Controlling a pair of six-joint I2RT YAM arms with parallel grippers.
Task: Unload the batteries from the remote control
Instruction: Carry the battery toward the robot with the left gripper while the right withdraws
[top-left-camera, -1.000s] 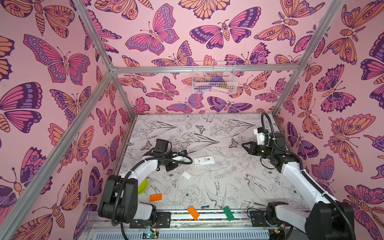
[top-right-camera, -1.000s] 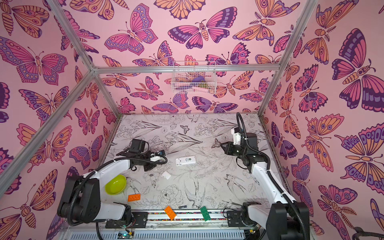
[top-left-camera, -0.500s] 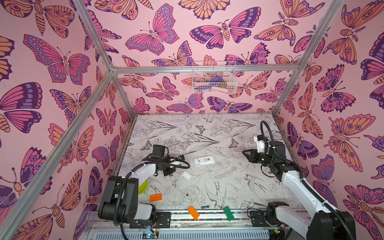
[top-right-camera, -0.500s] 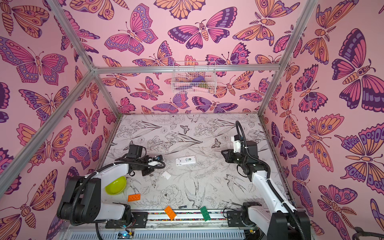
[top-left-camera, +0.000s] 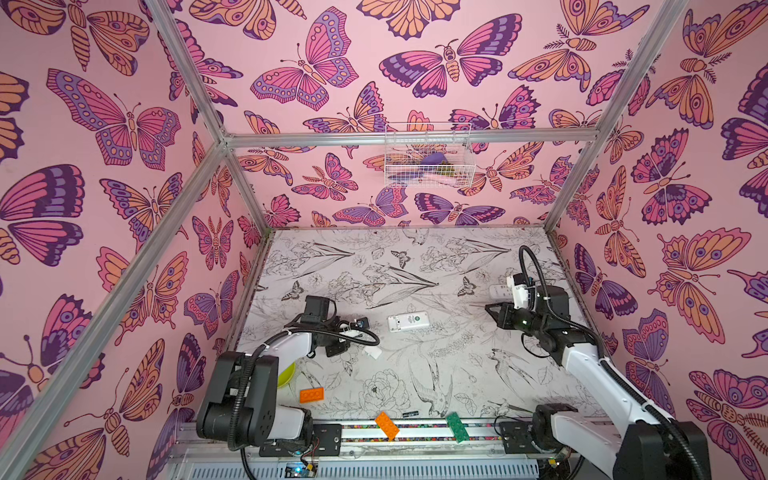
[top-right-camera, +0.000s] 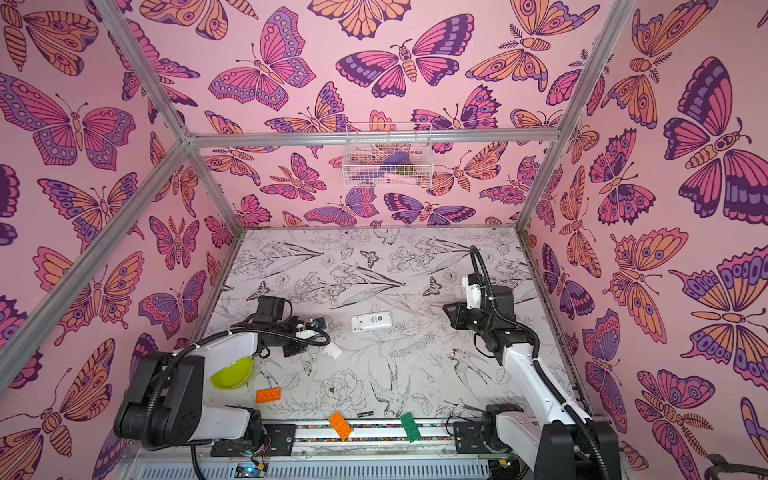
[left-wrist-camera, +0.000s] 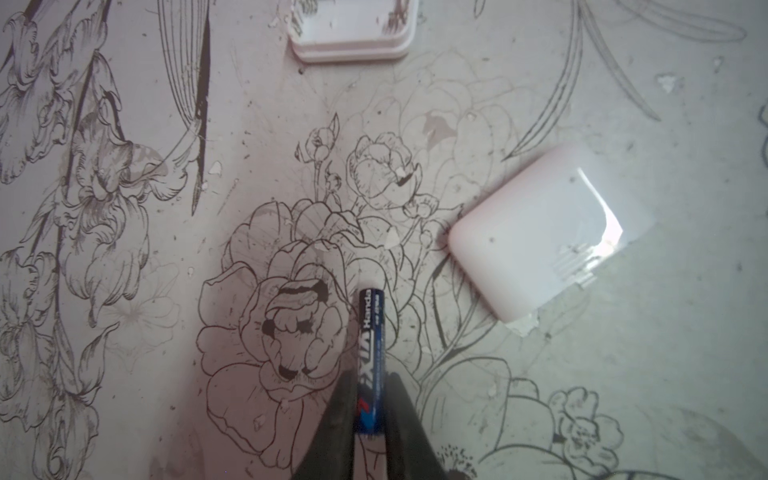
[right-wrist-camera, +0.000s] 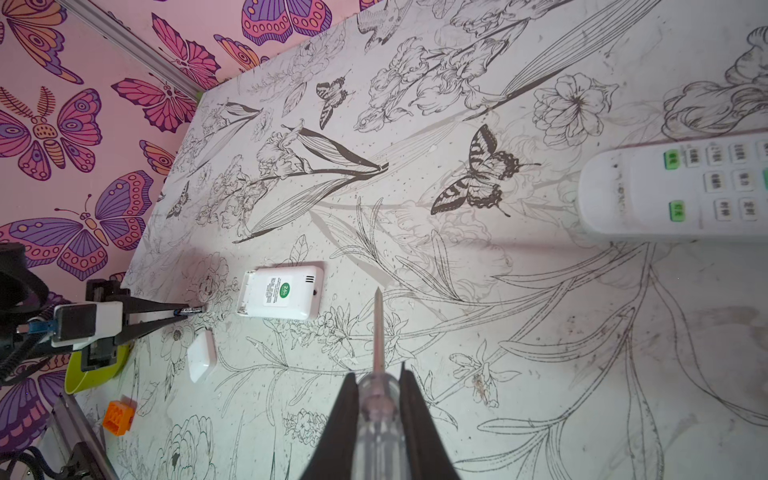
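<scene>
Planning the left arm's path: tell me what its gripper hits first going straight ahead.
Likely the small white remote, lying just beyond the battery in the left gripper; depth is unclear.

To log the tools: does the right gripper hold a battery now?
No, the right gripper is shut on a clear-handled metal tool.

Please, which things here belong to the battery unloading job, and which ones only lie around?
Job: blue battery, white remote, loose cover, screwdriver, perhaps the second remote.
Lying about: lime bowl, orange bricks, green brick, wire basket.
</scene>
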